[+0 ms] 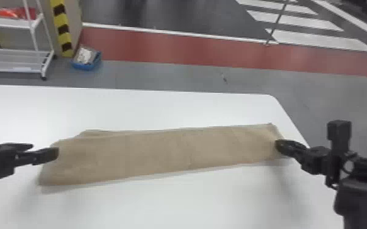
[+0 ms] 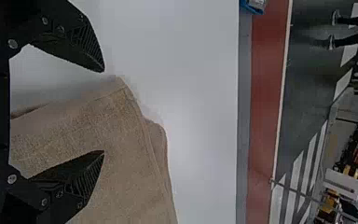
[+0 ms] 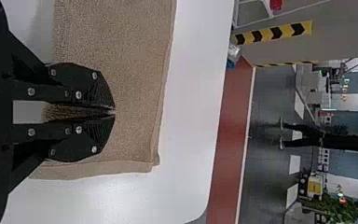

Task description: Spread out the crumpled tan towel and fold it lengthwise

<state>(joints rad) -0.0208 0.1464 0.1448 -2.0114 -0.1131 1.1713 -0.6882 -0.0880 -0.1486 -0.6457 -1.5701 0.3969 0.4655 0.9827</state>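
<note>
The tan towel [image 1: 161, 152] lies as a long, narrow folded band across the white table, its left end slanted. At that left end my left gripper [image 1: 45, 149] is open, one finger over the cloth. In the left wrist view the towel's corner [image 2: 121, 98] shows between and beyond the parted fingers of the left gripper [image 2: 104, 111], with nothing held. My right gripper [image 1: 279, 144] is at the towel's right end. The right wrist view has the right gripper [image 3: 114, 112] with its tips together on the towel [image 3: 135, 93], a little in from its end edge.
The white table [image 1: 173, 201] has its far right corner just beyond the towel's right end. Past the far edge, a blue bin [image 1: 87, 59] and a white wheeled rack [image 1: 15, 58] stand on the floor.
</note>
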